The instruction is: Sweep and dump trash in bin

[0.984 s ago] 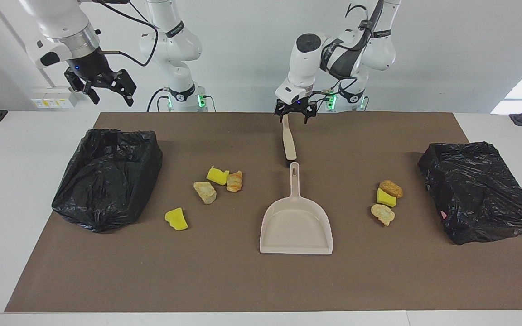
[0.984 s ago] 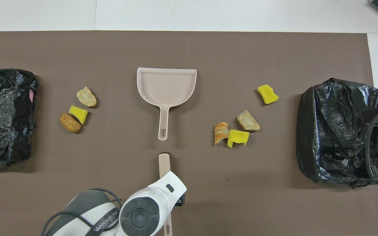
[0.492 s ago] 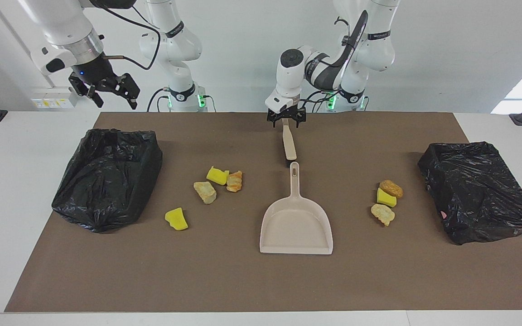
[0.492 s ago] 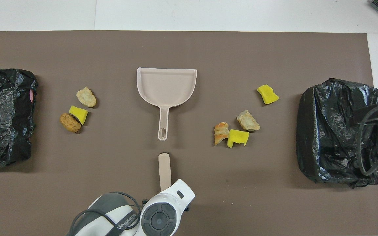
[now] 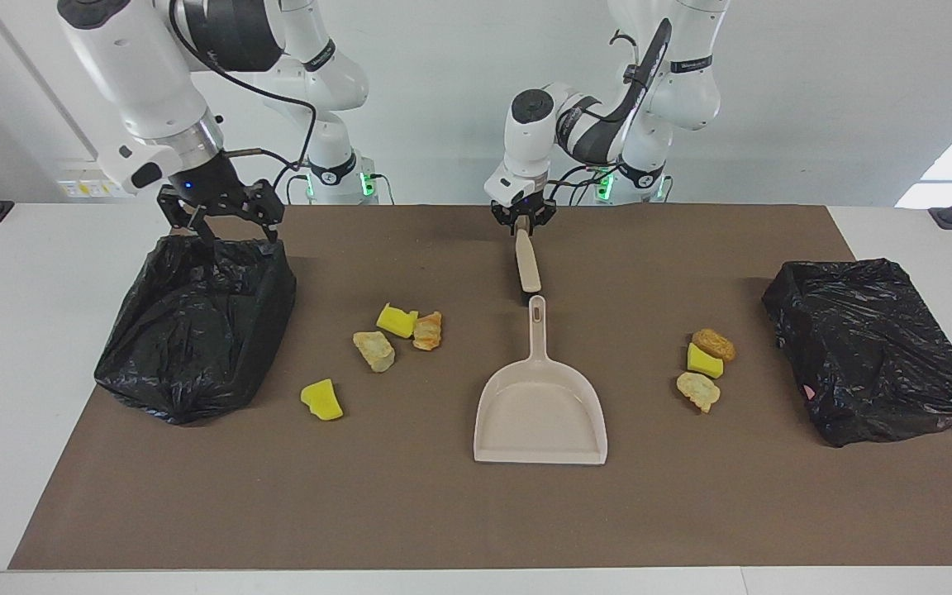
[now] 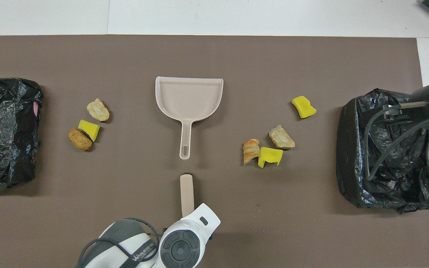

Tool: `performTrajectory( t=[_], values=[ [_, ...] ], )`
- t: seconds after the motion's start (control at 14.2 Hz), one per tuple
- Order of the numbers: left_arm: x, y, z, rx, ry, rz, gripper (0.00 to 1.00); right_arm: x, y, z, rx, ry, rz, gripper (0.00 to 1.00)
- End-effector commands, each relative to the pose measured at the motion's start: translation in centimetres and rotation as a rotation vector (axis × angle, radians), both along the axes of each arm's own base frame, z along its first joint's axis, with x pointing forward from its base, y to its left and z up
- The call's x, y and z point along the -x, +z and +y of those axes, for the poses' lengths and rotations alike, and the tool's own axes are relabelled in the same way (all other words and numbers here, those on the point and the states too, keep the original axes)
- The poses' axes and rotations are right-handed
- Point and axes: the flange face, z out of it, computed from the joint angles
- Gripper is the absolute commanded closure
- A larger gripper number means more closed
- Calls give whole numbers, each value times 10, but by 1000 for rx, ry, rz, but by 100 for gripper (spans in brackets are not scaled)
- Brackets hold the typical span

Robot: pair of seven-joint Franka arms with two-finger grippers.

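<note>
On a brown mat (image 5: 443, 512), a beige dustpan (image 5: 540, 409) is seen at centre, trash (image 5: 397, 321) scattered mid-frame beside it, the left gripper (image 5: 523, 220) clenched on a brush handle (image 5: 526, 260) above, the right gripper (image 5: 224, 225) spread over a black-bagged bin (image 5: 195, 322) upper left.

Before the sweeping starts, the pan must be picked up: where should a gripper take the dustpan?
Grip the dustpan by its narrow handle, coming straight down from above. The pan lies flat on the mat, with the handle pointing toward the robots; the tray looks too wide to pinch.

Lab — 2 robot arms (image 5: 154, 74), white walls.
</note>
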Motion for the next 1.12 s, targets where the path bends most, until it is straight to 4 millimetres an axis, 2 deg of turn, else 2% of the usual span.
performTrajectory(
  t=[0.0, 0.14, 0.21, 0.28, 0.35, 0.56, 0.77, 0.91, 1.05],
  values=[
    [0, 12, 5, -18, 11, 25, 100, -1, -21, 3, -19, 24, -3, 0],
    [-1, 12, 6, -20, 11, 27, 100, -7, -28, 6, -21, 16, -10, 0],
    [-1, 13, 6, -17, 12, 26, 100, -11, -38, 11, -31, 9, 8, 0],
    [-2, 20, 9, -17, 18, 28, 100, -14, -47, 24, -51, 12, 18, 0],
    [-7, 36, 14, -22, 30, 36, 100, -20, -59, 35, -59, 9, 7, 0],
    [-30, 72, 44, -36, 73, 66, 100, -33, -94, 85, -64, -36, -18, 0],
    [-61, 121, 96, -1, 82, 61, 100, -38, -127, 113, -67, -43, -30, 0],
    [-89, 143, 129, -8, 118, 73, 100, -41, -129, 118, -69, -55, -41, 0],
    [-118, 153, 167, -4, 107, 40, 100, -38, -122, 149, -65, -56, -59, 0]
  ],
)
